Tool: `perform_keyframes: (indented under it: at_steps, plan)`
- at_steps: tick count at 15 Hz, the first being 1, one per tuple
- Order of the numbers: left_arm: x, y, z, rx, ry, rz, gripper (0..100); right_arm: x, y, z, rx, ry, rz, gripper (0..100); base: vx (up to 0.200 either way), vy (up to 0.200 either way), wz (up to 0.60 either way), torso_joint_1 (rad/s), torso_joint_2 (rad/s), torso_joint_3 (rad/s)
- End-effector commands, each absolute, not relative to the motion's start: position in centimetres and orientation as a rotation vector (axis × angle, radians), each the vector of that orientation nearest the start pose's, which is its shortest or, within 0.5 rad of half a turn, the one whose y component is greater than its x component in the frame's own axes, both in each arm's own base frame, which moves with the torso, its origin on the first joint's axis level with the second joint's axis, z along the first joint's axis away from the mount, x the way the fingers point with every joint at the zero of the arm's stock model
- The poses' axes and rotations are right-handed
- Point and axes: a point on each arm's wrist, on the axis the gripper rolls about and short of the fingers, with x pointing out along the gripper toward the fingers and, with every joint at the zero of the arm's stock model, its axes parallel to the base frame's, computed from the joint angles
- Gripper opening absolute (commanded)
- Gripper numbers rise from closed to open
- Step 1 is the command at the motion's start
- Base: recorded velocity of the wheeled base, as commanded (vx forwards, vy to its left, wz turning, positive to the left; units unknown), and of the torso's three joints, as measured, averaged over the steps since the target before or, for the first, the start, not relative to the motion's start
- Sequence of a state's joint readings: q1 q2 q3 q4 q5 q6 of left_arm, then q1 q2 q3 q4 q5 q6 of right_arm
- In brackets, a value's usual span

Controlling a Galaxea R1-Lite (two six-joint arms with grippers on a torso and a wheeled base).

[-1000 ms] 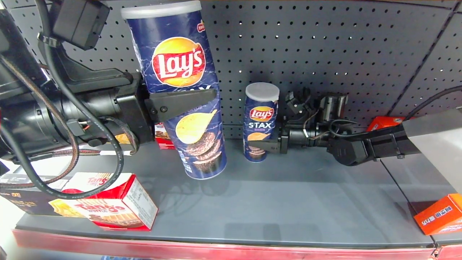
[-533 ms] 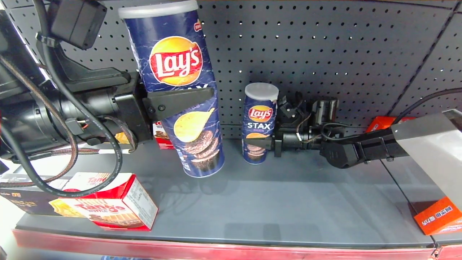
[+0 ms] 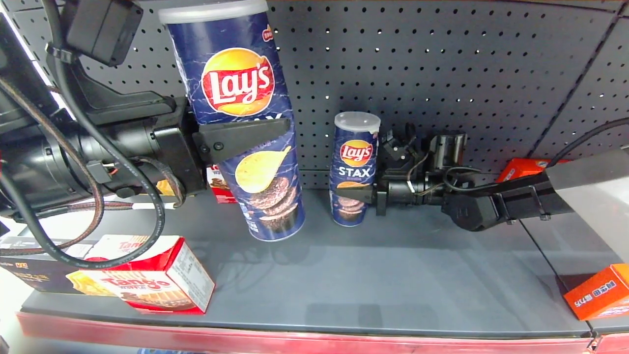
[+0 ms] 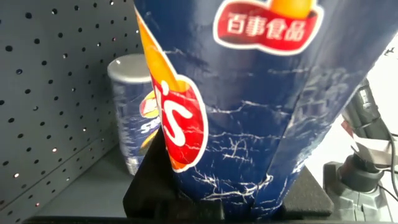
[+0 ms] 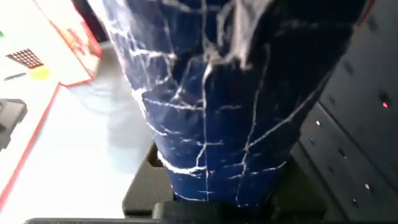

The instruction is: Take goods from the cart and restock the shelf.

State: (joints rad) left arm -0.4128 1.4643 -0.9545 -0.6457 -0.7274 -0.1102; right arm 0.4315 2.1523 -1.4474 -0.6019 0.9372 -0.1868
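Note:
A tall blue chip can (image 3: pixel 238 118) with a clear lid hangs tilted above the grey shelf (image 3: pixel 393 275), its base just over the board. My left gripper (image 3: pixel 248 139) is shut on its middle. In the left wrist view this can (image 4: pixel 249 99) sits between the left gripper (image 4: pixel 230 190) fingers. A second blue chip can (image 3: pixel 355 167) stands upright near the pegboard, and my right gripper (image 3: pixel 355 192) is shut on its lower half. That can (image 5: pixel 224 93) rises from the right gripper (image 5: pixel 214 196) in the right wrist view, and also appears farther off (image 4: pixel 134 112).
A red and white wafer box (image 3: pixel 152 280) and a dark box (image 3: pixel 34 275) lie at the front left. An orange box (image 3: pixel 597 290) sits at the front right, a red-orange one (image 3: pixel 523 167) at the back right. The pegboard (image 3: pixel 442 59) closes the back.
The left-held can has drifted slightly left. The right gripper with its can has shifted a little left and toward the shelf front.

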Motion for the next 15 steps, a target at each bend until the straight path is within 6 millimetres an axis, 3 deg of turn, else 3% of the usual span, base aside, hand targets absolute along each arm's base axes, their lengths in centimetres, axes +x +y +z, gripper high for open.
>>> perform_keyframes:
  at_steps: [1, 3, 6, 11, 15]
  plan:
    - [22.6, -11.5, 29.3, -0.075, -0.081, -1.144, 0, 35.9, 19.8, 21.2, -0.143, -0.063, 1.366, 0, 0.000, 0.000, 0.00, 0.000, 0.00, 0.000]
    - [22.5, -11.5, 29.3, -0.075, -0.081, -1.144, 0, 33.7, 19.7, 21.8, -0.145, -0.073, 1.359, 0, 0.000, 0.000, 0.00, 0.000, 0.00, 0.000]
    - [22.5, -11.5, 29.2, -0.077, -0.079, -1.143, 0, 29.4, 18.2, 20.4, -0.148, -0.070, 1.327, 0, 0.000, 0.000, 0.00, 0.000, 0.00, 0.000]
    - [22.5, -11.5, 29.2, -0.078, -0.075, -1.141, 0, 25.0, 16.9, 16.9, -0.153, -0.099, 1.320, 0, 0.000, 0.000, 0.00, 0.000, 0.00, 0.000]
    - [22.6, -11.5, 29.1, -0.078, -0.074, -1.137, 0, 23.0, 16.6, 14.9, -0.150, -0.043, 1.351, 0, 0.000, 0.000, 0.00, 0.000, 0.00, 0.000]
